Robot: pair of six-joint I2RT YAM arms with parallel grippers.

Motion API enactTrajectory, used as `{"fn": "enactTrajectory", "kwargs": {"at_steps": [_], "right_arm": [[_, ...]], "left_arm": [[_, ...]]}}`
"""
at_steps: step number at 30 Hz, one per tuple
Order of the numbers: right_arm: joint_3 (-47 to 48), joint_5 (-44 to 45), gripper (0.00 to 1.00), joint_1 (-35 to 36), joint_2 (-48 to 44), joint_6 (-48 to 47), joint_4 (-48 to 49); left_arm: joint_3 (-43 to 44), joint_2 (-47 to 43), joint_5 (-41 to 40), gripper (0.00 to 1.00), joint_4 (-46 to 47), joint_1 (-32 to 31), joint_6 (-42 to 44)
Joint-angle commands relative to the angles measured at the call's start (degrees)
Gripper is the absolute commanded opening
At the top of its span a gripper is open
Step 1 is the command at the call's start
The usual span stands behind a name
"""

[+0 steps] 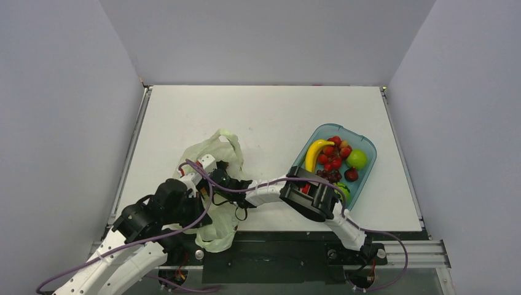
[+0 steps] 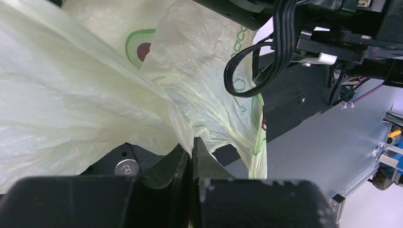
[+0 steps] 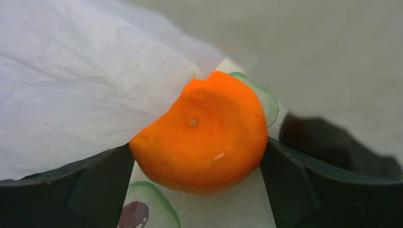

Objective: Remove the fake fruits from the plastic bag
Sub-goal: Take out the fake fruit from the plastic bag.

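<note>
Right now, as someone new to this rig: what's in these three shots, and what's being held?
Two robot arms are bolted at the near edge of a white table. The wide picture comes from a fixed camera above and behind them; the other two come from cameras on each wrist. The left gripper is shut on a fold of the pale-green plastic bag. The right gripper reaches inside the bag, its jaws open wide around an orange fruit; a firm grip is not clear. A blue tray holds a banana, a green fruit, purple grapes and small red fruits.
</note>
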Motion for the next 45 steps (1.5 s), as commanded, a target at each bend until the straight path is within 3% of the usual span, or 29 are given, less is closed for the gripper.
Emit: {"fn": "enactTrajectory", "kwargs": {"at_steps": [1,5,7,9,15,24,39,45], "right_arm": [[2.46,6.95,0.88,0.56,0.34,-0.95,1.67],[1.37,5.77,0.66,0.52,-2.04,-1.70,1.30],[0.22,5.20,0.45,0.56,-4.68,-1.81,1.07],[-1.99,6.24,0.36,0.52,-7.23,-1.62,1.33],[-10.29,10.22,0.23,-0.91,-15.77,-0.39,-2.01],[-18.89,5.64,0.10,-3.13,-26.67,1.02,-8.77],[-31.93,-3.85,0.00,-5.26,-55.23,1.85,-13.57],[-34.61,6.03,0.00,-7.51,-68.25,1.13,-23.55]], "left_arm": [[0.26,-0.26,1.24,0.00,3.59,0.00,0.25],[0.14,-0.67,0.98,0.00,3.39,-0.03,0.22],[0.23,-0.94,0.30,0.00,3.39,-0.02,0.13],[0.37,-1.00,-0.31,0.00,3.46,-0.04,-0.24],[4.13,0.07,-4.94,0.00,1.87,-0.03,-0.76],[6.60,2.37,-11.95,0.00,3.41,0.02,1.13],[5.22,-0.18,-10.32,0.00,4.88,0.00,1.60],[8.94,1.29,-11.49,0.00,6.38,-0.01,0.89]]}}
